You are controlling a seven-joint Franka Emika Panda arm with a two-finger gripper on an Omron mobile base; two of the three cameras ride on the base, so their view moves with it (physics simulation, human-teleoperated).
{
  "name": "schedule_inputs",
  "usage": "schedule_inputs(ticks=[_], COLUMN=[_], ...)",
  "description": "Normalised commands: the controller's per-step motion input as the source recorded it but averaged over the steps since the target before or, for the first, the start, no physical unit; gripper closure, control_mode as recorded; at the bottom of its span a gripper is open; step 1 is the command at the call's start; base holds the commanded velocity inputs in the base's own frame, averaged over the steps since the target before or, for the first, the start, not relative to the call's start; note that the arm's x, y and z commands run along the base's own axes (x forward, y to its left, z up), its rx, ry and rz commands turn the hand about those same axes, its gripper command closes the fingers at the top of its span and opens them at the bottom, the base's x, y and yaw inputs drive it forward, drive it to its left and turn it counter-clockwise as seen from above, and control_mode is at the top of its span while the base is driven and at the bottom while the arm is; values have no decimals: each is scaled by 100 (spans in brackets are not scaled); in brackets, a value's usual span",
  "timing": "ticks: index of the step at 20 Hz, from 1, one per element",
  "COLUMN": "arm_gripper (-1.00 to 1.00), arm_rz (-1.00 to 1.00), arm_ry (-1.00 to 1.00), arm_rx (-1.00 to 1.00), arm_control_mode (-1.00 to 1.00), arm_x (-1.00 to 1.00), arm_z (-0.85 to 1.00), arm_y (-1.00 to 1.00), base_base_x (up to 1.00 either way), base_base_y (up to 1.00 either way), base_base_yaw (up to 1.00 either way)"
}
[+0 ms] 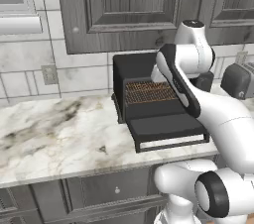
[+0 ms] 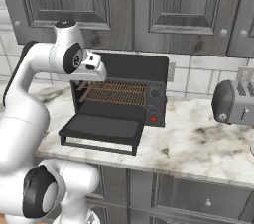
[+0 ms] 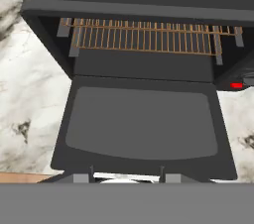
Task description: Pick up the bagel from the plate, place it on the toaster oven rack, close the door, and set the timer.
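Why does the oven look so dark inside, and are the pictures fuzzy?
Hand view: the black oven shades its own inside, yet the rack shows clearly. Left base view: slightly soft, faint shadow beside the door. Right base view: even light, no glare.

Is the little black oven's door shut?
No, the door hangs folded down flat, so the toaster oven rack shows inside.

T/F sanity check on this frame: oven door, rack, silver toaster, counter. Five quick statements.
1. The door is folded down, open. True.
2. The toaster oven rack holds a bagel. False: the wire grid is bare.
3. The silver toaster stands on top of the black oven. False: it stands on the counter, off to one side.
4. A red light shows on the oven's control panel. True.
5. The cabinets above are white. False: grey.
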Motion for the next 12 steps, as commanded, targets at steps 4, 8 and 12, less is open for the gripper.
schedule_inputs(ticks=[4, 8, 12], arm_gripper=[-100, -100, -100], arm_rz=[0, 0, 0], arm_ry=[0, 0, 0], arm_rx=[0, 0, 0], arm_control_mode=[100, 100, 100], arm_x=[0, 0, 0], arm_z=[0, 0, 0], arm_y=[0, 0, 0], base_base_x=[0, 0, 0], base_base_y=[-19, -67, -71], base_base_yaw=[0, 0, 0])
